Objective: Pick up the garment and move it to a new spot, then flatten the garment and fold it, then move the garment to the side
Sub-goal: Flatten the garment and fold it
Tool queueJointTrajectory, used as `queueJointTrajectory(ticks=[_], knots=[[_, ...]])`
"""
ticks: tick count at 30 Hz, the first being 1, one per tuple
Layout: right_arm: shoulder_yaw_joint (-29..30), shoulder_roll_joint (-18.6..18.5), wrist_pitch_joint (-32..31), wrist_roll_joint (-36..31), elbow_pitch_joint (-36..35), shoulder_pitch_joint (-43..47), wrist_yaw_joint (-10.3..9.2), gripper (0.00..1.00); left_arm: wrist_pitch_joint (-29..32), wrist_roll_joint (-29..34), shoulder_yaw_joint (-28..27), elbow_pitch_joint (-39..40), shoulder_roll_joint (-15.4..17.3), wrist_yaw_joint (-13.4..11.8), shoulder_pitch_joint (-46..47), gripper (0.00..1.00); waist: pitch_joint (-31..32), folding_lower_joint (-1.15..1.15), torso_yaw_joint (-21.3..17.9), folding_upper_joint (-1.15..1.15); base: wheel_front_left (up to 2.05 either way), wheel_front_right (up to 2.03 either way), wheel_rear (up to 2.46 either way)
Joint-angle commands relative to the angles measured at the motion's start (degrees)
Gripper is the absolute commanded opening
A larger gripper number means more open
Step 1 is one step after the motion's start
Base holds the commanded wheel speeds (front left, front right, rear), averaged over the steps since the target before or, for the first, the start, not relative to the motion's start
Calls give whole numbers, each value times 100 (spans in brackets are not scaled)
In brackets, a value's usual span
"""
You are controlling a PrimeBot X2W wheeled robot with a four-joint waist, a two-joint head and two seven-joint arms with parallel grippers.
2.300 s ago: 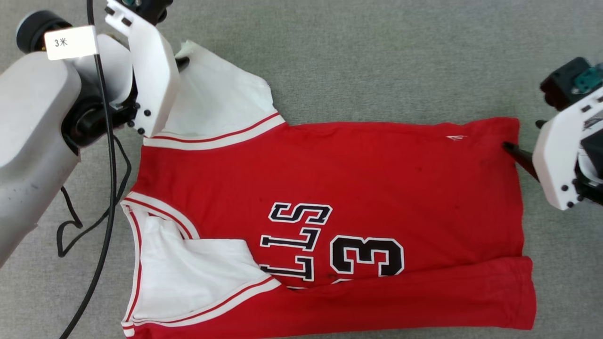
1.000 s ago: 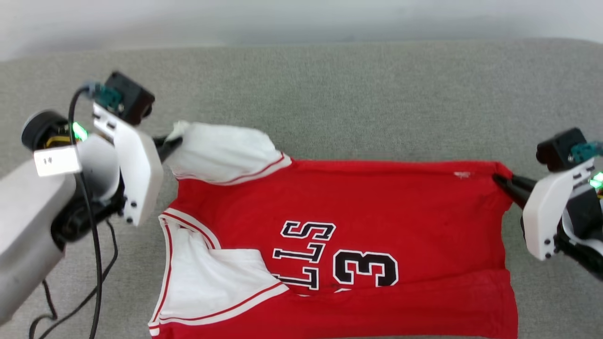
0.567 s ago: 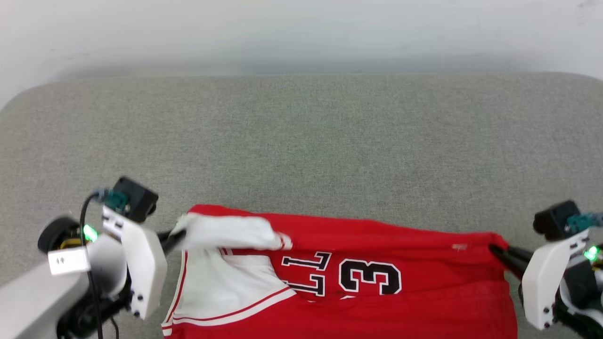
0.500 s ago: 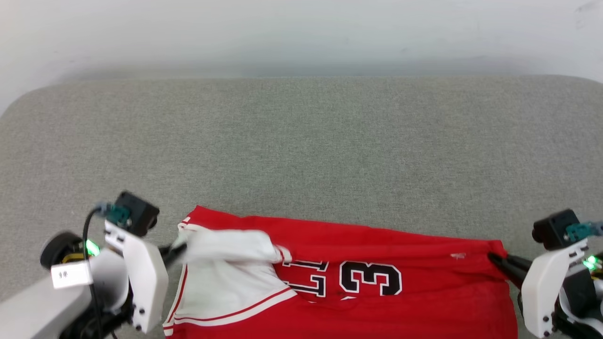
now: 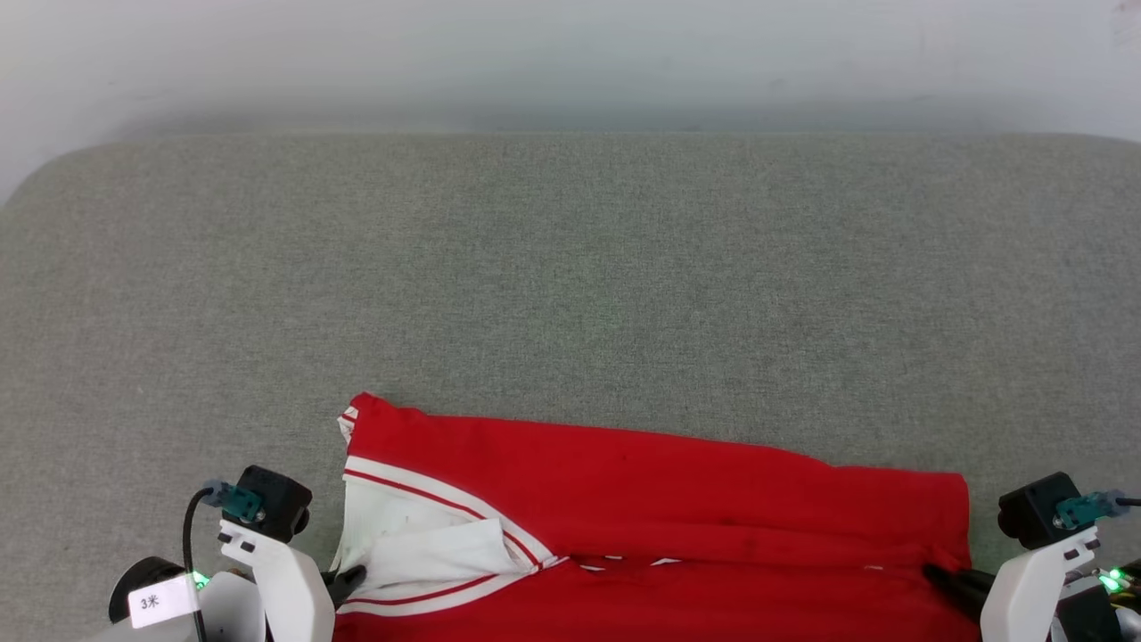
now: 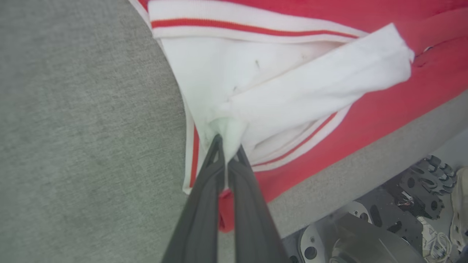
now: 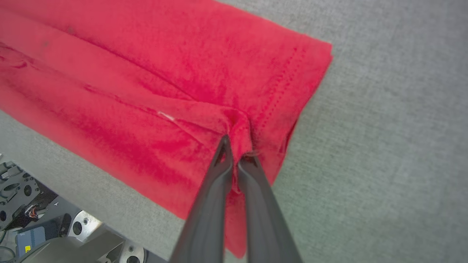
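The left tool [image 6: 226,146] is pinched shut on a bunch of white sleeve [image 6: 314,76]. The right tool [image 7: 236,149] is clamped tight on the red hem corner [image 7: 256,120]. Between them the shirt [image 5: 669,499] lies doubled along the near edge of the tabletop [image 5: 570,267], its long axis running left to right, one arm at each end. Its nearest edge is cut off in the head view, and the layers inside the fold are hard to make out.

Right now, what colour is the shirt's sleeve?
White sleeve on the red jersey garment; left wrist view.
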State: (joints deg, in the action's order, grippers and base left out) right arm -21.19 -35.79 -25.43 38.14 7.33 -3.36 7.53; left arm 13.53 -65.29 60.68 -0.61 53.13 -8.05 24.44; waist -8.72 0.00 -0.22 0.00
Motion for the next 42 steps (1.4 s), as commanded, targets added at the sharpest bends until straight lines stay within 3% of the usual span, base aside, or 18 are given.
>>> queueJointTrajectory(ticks=[1, 7, 8, 9, 10, 11, 18, 25, 30, 37, 42], knots=[[9, 64, -36, -42, 58, 72, -9, 0, -49, -49, 5, -107, -77, 33, -94, 0, -49, 0, -4, 0, 0, 0, 0], [-91, 209, 14, -68, 285, 51, -9, 0, -167, -148, 17, -536, -328, 150, -179, 0, -97, 0, -11, 0, 0, 0, 0], [-63, 255, 41, -17, 296, 47, -9, 39, -230, -137, -7, -600, -360, 131, -181, 0, -81, 0, -10, 0, 0, 0, 0], [-36, 269, 85, -21, 280, 43, -9, 100, -298, -141, -39, -630, -384, 107, -185, 38, -51, 0, -6, 0, 0, 0, 0], [-2, 261, 136, -57, 244, 39, -8, 100, -367, -158, -73, -649, -392, 91, -200, 92, -21, 0, -6, 0, 0, 0, 0], [24, 252, 186, -78, 192, 47, -8, 100, -448, -161, -108, -647, -387, 67, -211, 100, 19, 0, -4, 0, 0, 0, 0], [478, 234, 384, -174, -436, 202, -8, 100, -1086, 43, -335, -275, -166, -296, -358, 100, 279, 0, 26, 0, 0, 0, 0], [1182, 242, 114, -375, -1034, 231, -8, 100, -2042, 333, -724, 121, -51, -1029, -538, 100, 391, 0, 74, 0, 0, 0, 0], [1446, 50, -324, -455, -1132, 308, -8, 100, -2615, 502, -1008, 262, -142, -1525, -676, 100, 385, 0, 163, 0, 0, 0, 0], [1562, -208, -993, -283, -940, 521, -8, 100, -2870, 1075, -1518, 340, -368, -2042, -883, 100, 303, 0, 337, 0, 0, 0, 0], [1482, -83, -1210, -202, -825, 592, -7, 100, -2880, 1876, -2302, 492, -861, -2297, -1247, 100, 213, 0, 448, 0, 0, 0, 0]])
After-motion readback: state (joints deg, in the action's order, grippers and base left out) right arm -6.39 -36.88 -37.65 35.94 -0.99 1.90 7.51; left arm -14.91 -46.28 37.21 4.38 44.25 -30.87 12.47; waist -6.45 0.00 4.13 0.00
